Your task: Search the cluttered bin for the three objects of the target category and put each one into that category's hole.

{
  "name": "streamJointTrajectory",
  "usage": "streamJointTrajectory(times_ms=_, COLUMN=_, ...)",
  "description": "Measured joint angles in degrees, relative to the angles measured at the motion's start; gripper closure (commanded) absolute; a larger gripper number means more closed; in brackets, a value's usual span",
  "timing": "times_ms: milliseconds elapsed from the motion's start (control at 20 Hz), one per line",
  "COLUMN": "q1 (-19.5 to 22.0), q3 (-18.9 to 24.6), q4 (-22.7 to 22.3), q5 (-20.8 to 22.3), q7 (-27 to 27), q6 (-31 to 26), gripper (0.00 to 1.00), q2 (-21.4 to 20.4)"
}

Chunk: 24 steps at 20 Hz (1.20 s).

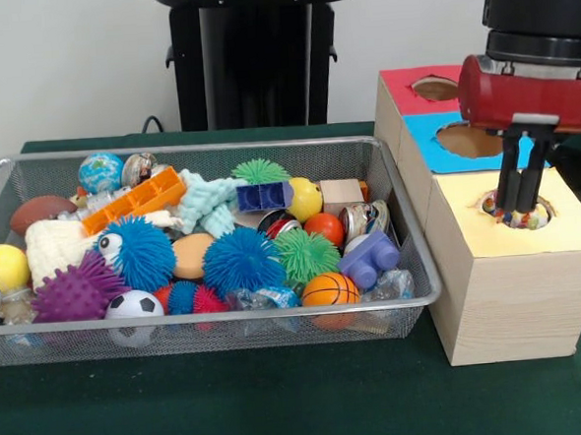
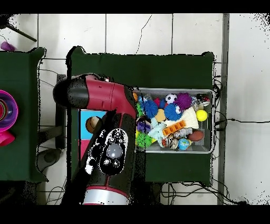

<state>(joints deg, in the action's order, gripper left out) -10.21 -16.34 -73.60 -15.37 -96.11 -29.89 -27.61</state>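
Paper wad [image 1: 529, 217] w/ coloured patches sits in the yellow-top box's hole [image 1: 487, 203], at abt 3 o'clock of the wire bin [image 1: 412, 269] in the front view. Claw [image 1: 516, 204] reaches down into that hole; fingers [image 1: 506, 180] close together around the wad, but whether clamped or let go can't be told. Judged: at least one wad is being delivered; count already inside is hidden. No more wads seen in the bin clutter, maybe buried. Blue box [image 1: 419, 136] and red box [image 1: 396, 83] lie at 12 o'clock, touching. Open green tabletop [image 1: 282, 405] at 6 o'clock; straight up looks clear.
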Motion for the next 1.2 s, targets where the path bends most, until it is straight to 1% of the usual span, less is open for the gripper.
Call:
streamJointTrajectory(times_ms=350, q1=-0.01, q3=0.08, q4=-0.07, q5=-0.01, q7=0.0, q6=0.12, gripper=1.0, q2=0.45)
streamJointTrajectory(times_ms=500, q1=-0.01, q3=0.1, q4=-0.97, q5=-0.01, q7=0.0, q6=0.21, gripper=1.0, q2=-0.04)
streamJointTrajectory(times_ms=750, q1=-0.01, q3=0.07, q4=-4.16, q5=-0.01, q7=0.0, q6=0.21, gripper=1.0, q2=-2.16)
streamJointTrajectory(times_ms=850, q1=-0.14, q3=-0.17, q4=-6.42, q5=0.02, q7=0.0, q6=0.2, gripper=1.0, q2=-4.05)
streamJointTrajectory(times_ms=1000, q1=-0.37, q3=-0.63, q4=-8.16, q5=0.25, q7=0.0, q6=0.2, gripper=1.0, q2=-5.89)
streamJointTrajectory(times_ms=1200, q1=-0.7, q3=-1.22, q4=-10.12, q5=1.8, q7=0.0, q6=0.21, gripper=1.0, q2=-8.92)
